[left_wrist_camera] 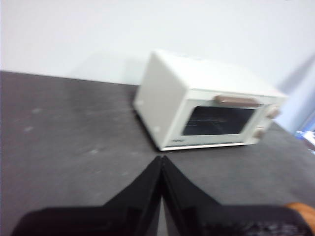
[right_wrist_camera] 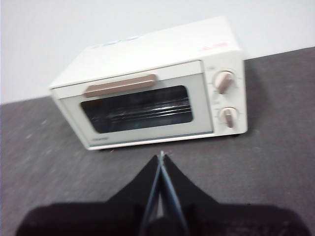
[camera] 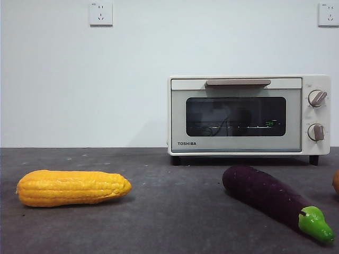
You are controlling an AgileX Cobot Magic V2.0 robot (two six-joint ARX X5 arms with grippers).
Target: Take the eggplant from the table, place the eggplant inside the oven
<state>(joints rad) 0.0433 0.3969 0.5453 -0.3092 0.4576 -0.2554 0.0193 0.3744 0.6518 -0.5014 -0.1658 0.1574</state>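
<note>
The dark purple eggplant [camera: 270,197] lies on the grey table [camera: 169,211] at the front right, its green stem cap [camera: 315,224] pointing toward the right corner. Behind it stands the cream-white oven [camera: 249,115] with its glass door closed. The left wrist view shows the oven [left_wrist_camera: 206,105] from its left side, with my left gripper [left_wrist_camera: 162,158] shut and empty above bare table. My right gripper [right_wrist_camera: 161,156] is shut and empty too, held high and well back from the oven [right_wrist_camera: 147,88] door. Neither gripper shows in the front view, and neither wrist view shows the eggplant.
A yellow corn cob [camera: 73,187] lies at the front left of the table. An orange object [camera: 336,182] peeks in at the right edge. A white wall with two sockets [camera: 100,13] stands behind the oven.
</note>
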